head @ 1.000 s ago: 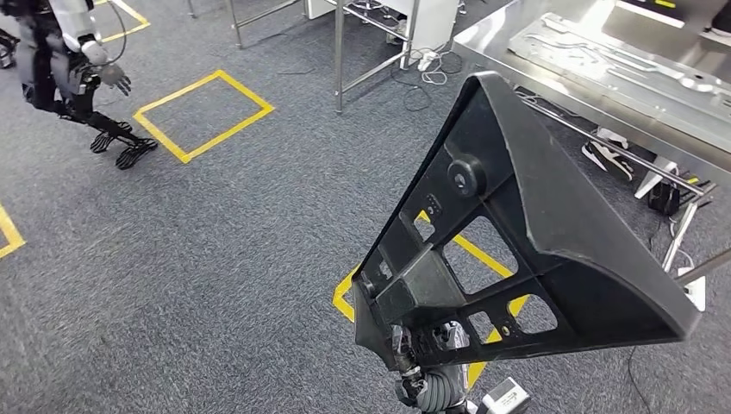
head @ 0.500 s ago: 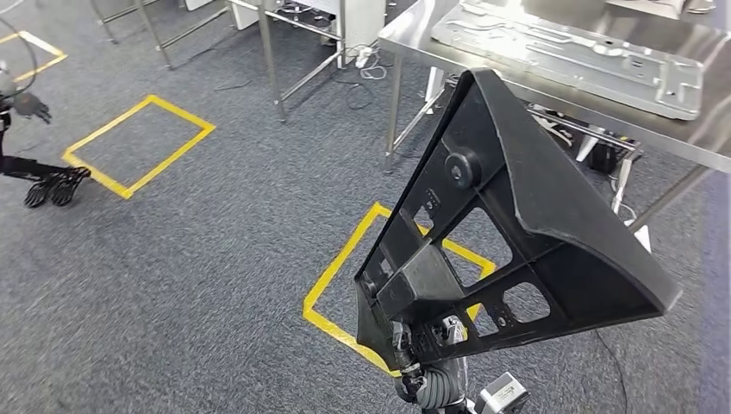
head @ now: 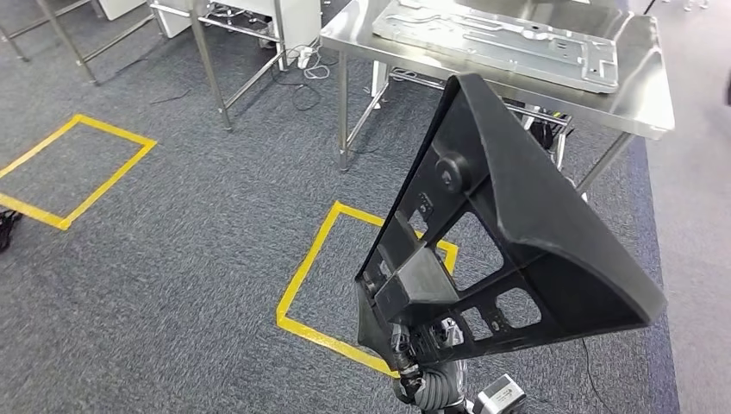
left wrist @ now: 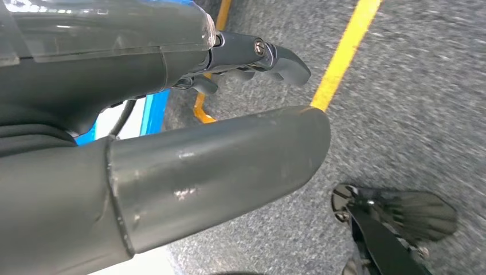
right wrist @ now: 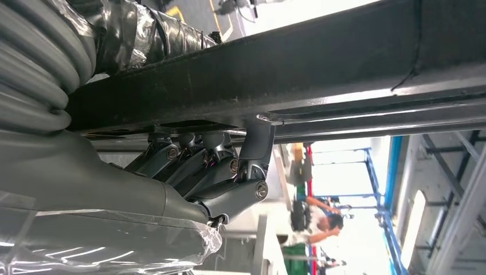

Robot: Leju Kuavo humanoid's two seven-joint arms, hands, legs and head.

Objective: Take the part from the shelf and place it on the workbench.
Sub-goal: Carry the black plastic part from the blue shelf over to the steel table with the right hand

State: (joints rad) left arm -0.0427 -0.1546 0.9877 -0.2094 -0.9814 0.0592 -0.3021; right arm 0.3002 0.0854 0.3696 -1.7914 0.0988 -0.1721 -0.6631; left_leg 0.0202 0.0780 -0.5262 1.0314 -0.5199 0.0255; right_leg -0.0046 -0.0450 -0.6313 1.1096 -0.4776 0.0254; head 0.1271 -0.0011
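- Above the grey carpet, the right hand grips the black part at its lower edge and holds it upright in the air, short of the steel workbench.
- Fingers are curled around a rib of the part.
- The left hand hangs over the floor, holding nothing, fingers loosely apart.
- Risk: the part is large and held at one end, so it may swing or slip, or strike the bench edge or the metal panel lying on the bench.

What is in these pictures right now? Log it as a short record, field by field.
held part: large black triangular plastic part, raised upright
right robot hand: fingers hooked on the part's lower edge
left robot hand: holds nothing, fingers apart, over grey carpet
workbench: stainless steel workbench ahead, bearing a flat silver metal panel
floor: yellow tape square before the bench
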